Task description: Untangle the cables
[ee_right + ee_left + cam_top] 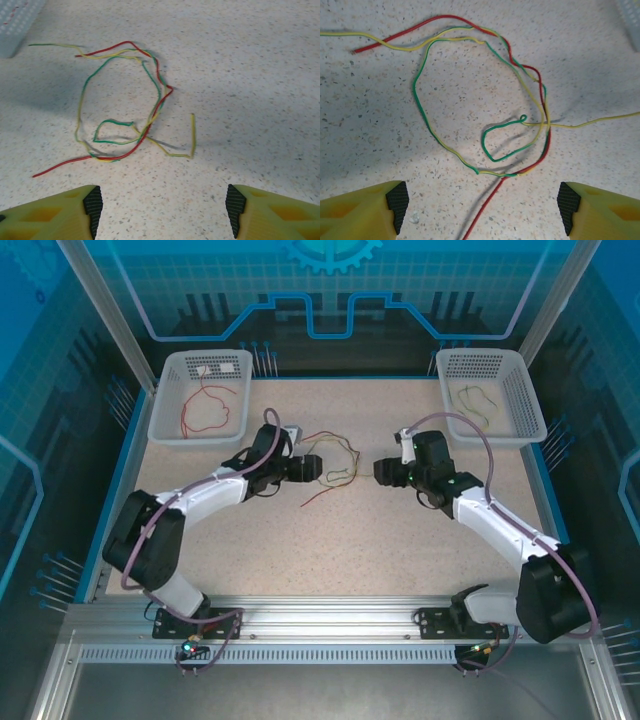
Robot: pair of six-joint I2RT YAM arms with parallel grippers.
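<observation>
A tangle of thin cables [335,462] lies on the speckled table between my two grippers. In the left wrist view a red cable [497,187] and a green-yellow cable [415,92] form one loop, crossed by a yellow cable [590,122]. My left gripper [482,205] hovers over the loop's near edge, open, with the red cable running between its pads [397,200] untouched. My right gripper [162,210] is open too, short of the tangle [125,115], with bare table between its pads. In the top view the left gripper [320,468] is at the tangle's left side and the right gripper [378,470] just right of it.
A white basket [165,405] at the back left holds a red cable [205,410]. A second white basket [530,405] at the back right holds an olive cable [478,400]. Basket corners show at the edges of the wrist views [630,15] [15,20].
</observation>
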